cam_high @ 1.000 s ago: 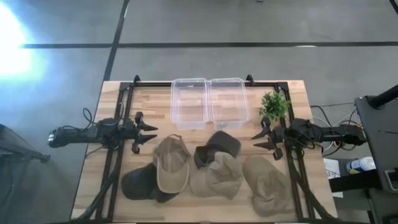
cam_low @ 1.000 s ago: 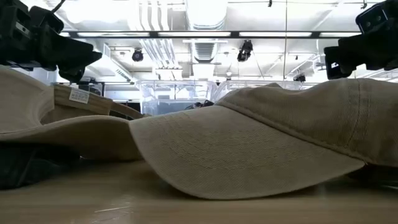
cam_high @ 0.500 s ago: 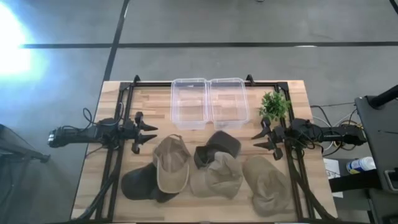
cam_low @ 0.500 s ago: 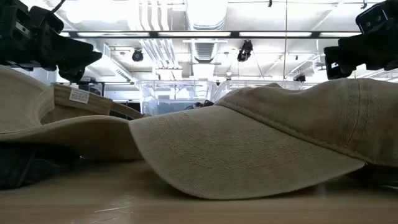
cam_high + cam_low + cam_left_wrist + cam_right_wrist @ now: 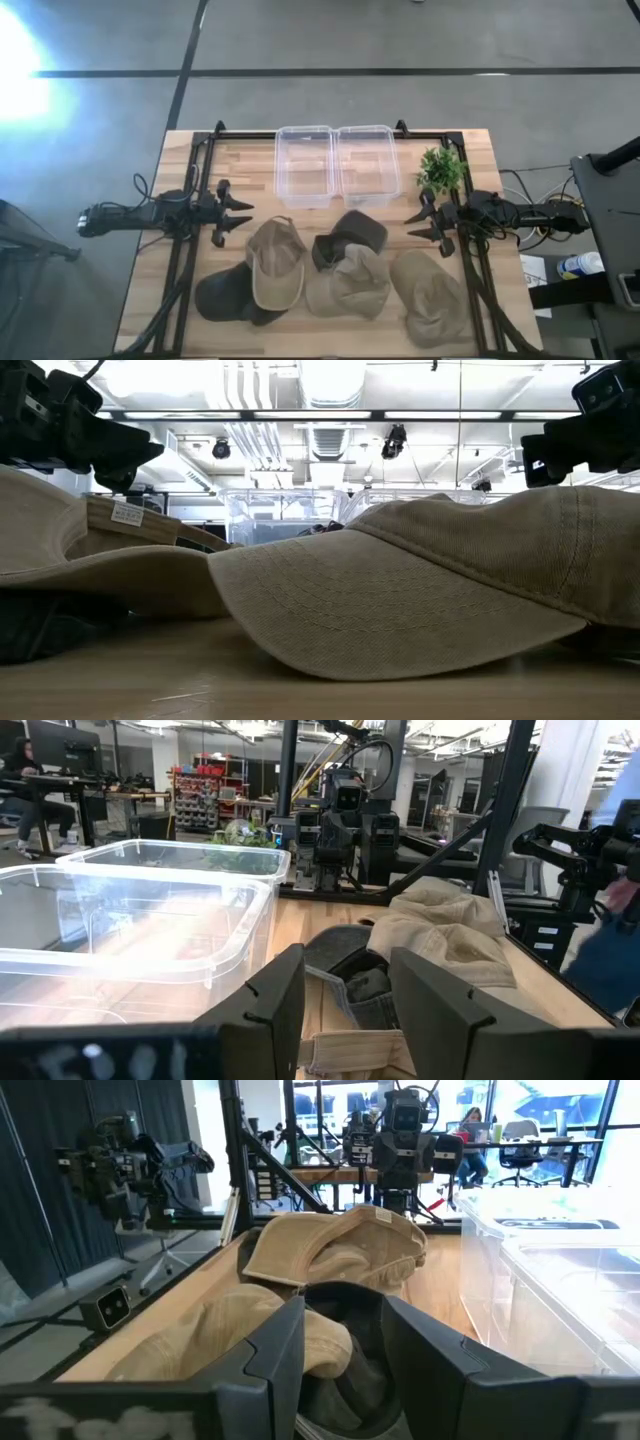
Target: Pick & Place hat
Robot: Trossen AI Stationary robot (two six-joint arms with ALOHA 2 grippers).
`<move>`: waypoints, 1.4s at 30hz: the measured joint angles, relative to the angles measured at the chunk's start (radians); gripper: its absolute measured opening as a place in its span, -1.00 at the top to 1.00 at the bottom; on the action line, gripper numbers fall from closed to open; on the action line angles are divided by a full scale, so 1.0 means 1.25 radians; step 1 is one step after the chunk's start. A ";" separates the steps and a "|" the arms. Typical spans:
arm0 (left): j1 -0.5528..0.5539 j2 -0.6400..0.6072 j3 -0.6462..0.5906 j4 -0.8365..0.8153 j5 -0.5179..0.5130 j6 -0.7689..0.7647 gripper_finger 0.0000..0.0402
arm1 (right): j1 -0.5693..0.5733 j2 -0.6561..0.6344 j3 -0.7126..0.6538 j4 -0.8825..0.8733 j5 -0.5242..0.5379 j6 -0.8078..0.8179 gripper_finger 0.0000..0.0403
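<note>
Several caps lie in a row on the near half of the wooden table: a black cap (image 5: pixel 225 292) at the left with a tan cap (image 5: pixel 275 263) partly over it, a dark grey cap (image 5: pixel 350 236) in the middle, a tan cap (image 5: pixel 350 283) in front of it, and a tan cap (image 5: pixel 430 292) at the right. My left gripper (image 5: pixel 240 217) hovers open at the table's left, beside the left tan cap. My right gripper (image 5: pixel 418 225) hovers open at the right, beside the dark grey cap. Both are empty.
Two clear plastic bins (image 5: pixel 303 165) (image 5: pixel 368 163) stand side by side at the far middle of the table. A small green plant (image 5: pixel 441 168) stands at the far right. A black frame (image 5: pixel 205 150) runs along the table's edges.
</note>
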 joint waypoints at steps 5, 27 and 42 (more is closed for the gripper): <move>0.000 0.000 0.000 0.000 0.000 0.000 0.29 | 0.000 0.000 0.000 0.000 0.000 0.030 0.34; 0.000 0.000 0.000 0.000 0.000 0.000 0.29 | 0.001 0.008 0.000 0.053 0.099 0.811 0.34; 0.000 0.000 0.000 0.000 0.000 0.000 0.29 | 0.027 0.322 0.074 -0.098 -0.109 0.788 0.34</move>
